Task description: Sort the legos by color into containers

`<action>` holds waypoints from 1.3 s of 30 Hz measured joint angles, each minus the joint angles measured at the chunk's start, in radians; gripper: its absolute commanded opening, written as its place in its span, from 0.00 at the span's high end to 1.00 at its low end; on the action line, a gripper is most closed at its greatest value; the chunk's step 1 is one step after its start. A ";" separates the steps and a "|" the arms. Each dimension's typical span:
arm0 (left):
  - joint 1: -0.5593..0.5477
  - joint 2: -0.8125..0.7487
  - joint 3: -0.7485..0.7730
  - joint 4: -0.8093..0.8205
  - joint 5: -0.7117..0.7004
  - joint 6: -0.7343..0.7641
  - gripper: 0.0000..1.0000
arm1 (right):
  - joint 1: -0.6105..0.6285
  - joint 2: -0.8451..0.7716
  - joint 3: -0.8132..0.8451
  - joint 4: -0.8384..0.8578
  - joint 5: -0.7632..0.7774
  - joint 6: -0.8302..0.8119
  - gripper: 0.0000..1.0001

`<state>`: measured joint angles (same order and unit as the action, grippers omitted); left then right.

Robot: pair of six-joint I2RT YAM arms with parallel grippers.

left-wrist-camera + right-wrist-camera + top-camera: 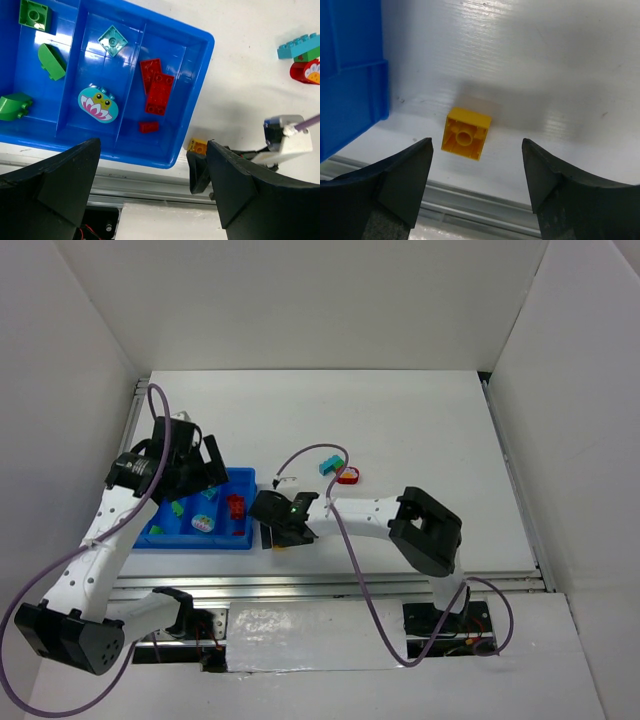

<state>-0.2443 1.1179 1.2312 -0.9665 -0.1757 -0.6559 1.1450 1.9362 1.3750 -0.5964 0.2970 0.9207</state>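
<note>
Right gripper (476, 147) hangs low over the table (545, 65), jaws spread wide.
- A yellow brick (466, 133) lies between the two fingers, with bare table on each side and neither pad touching it.
- The brick is close to square, with no clear long axis. Its hollow underside and round centre tube face up at the wrist camera. Its edges are turned a little off square to the jaws.
- It sits on the table just outside the near corner of the blue tray (195, 75), beside the tray and not in it.

Left gripper (152, 150) hovers above the tray, fingers fully apart and holding nothing.

Tray contents, from the left wrist view:
- Two red plates (159, 87) lie staggered, long axes running along their compartment. A small red piece (149, 126) lies crosswise below them.
- In the next compartment are a teal square brick (112, 41), turned diamond-wise, and the pale rounded piece (98, 104), its long axis lying roughly across.
- Three green bricks (51, 61) are in the compartment beyond.

Well away on the open table, a teal brick (330, 465) and a red piece (348, 476) sit touching.
</note>
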 measured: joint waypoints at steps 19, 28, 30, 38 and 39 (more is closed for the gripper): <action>0.000 0.006 -0.007 -0.008 0.080 0.053 0.01 | 0.000 -0.047 -0.126 0.116 0.046 -0.075 1.00; -0.027 0.101 -0.032 0.095 0.609 0.044 0.01 | -0.061 -0.626 -0.502 0.483 -0.341 -0.525 1.00; -0.060 0.112 -0.041 0.132 0.721 0.021 0.01 | -0.097 -0.670 -0.502 0.520 -0.413 -0.585 1.00; -0.241 0.203 -0.003 0.199 0.872 -0.040 0.19 | -0.133 -0.736 -0.497 0.511 -0.487 -0.716 1.00; -0.256 0.213 -0.003 0.201 0.873 -0.047 0.21 | -0.135 -0.752 -0.497 0.512 -0.488 -0.722 1.00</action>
<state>-0.5003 1.3312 1.2278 -0.7654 0.6971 -0.7029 1.0096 1.1847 0.8783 -0.0841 -0.1913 0.1986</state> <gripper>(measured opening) 0.834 0.438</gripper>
